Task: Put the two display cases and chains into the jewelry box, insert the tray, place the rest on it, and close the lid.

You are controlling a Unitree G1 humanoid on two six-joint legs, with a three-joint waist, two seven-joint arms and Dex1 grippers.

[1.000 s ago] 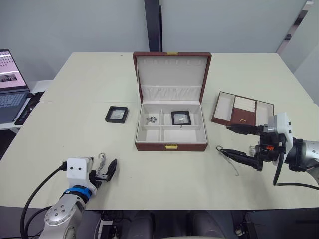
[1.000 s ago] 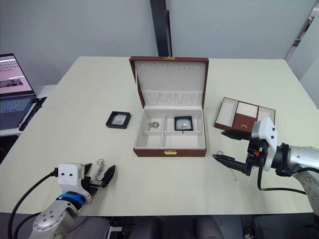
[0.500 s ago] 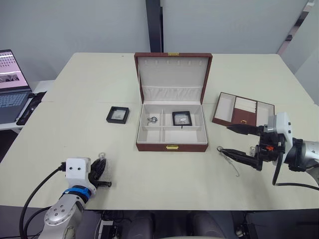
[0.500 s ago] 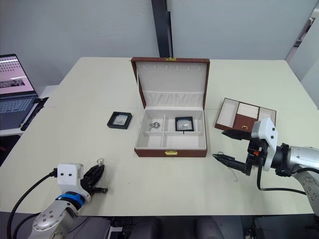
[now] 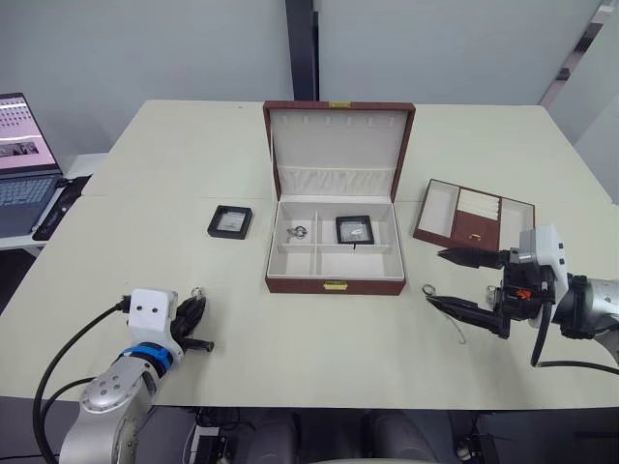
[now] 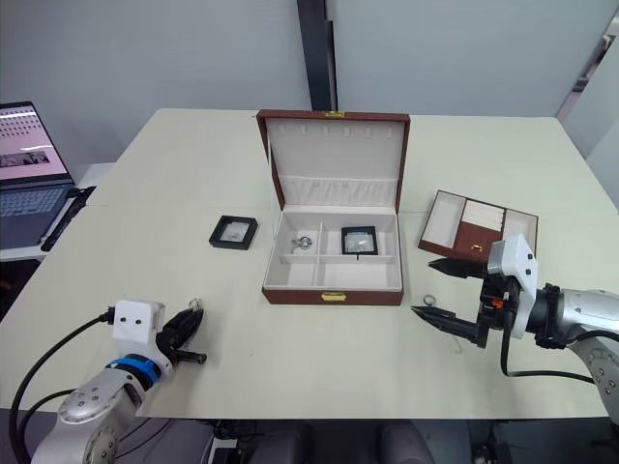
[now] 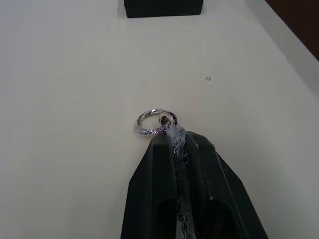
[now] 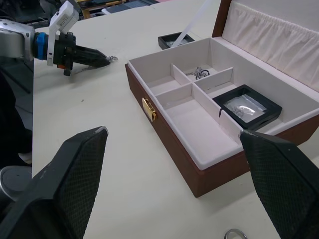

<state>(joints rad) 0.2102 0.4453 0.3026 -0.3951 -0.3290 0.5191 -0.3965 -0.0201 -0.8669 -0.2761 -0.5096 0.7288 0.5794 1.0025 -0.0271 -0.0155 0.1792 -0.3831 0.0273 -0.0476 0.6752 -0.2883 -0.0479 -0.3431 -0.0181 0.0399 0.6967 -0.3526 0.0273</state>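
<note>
The brown jewelry box (image 5: 335, 283) stands open in the middle of the table. Its rear right compartment holds one black display case (image 5: 353, 228), and its rear left one holds a chain (image 5: 296, 232). A second display case (image 5: 229, 221) lies on the table left of the box. The brown tray (image 5: 472, 215) rests to the box's right. Near the front left edge, my left gripper (image 7: 175, 137) is shut on a silver chain, and the chain's ring (image 7: 152, 123) pokes out past the tips. My right gripper (image 5: 435, 278) stands open over another chain (image 5: 447, 311) on the table.
An open laptop (image 5: 24, 164) sits on a side desk at the far left. The box's raised lid (image 5: 338, 149) stands upright behind its compartments. Bare tabletop (image 5: 319, 338) runs along the front between my two arms.
My left gripper has gone from open to shut on the chain at the front left. The right arm has stayed where it was. The camera has shifted a little.
</note>
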